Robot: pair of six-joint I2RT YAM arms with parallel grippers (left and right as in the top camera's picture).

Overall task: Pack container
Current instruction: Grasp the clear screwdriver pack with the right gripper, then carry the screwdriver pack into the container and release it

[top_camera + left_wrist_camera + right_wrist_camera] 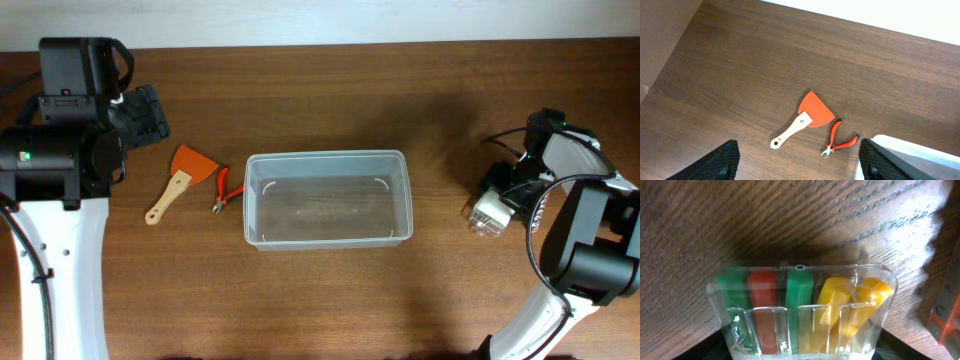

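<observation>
Dark wooden table (pixel 320 310) bears container (pixel 328 198); white wall (pixel 350 15) behind.

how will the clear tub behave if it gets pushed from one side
Probably light: the tub looks empty and thin-walled. Being low and wide, it would likely slide on the smooth table rather than tip. Its walls may flex under a pinch.

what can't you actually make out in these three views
right gripper: open or gripping is unclear. Overhead, its own arm and cables cover the jaws, and the right wrist view cuts the fingers off at the bottom edge.
clear pack: the coloured pieces inside are blurred in the right wrist view and too small overhead.
container: the left wrist view shows one corner only; the frame edge cuts off the rest.
</observation>
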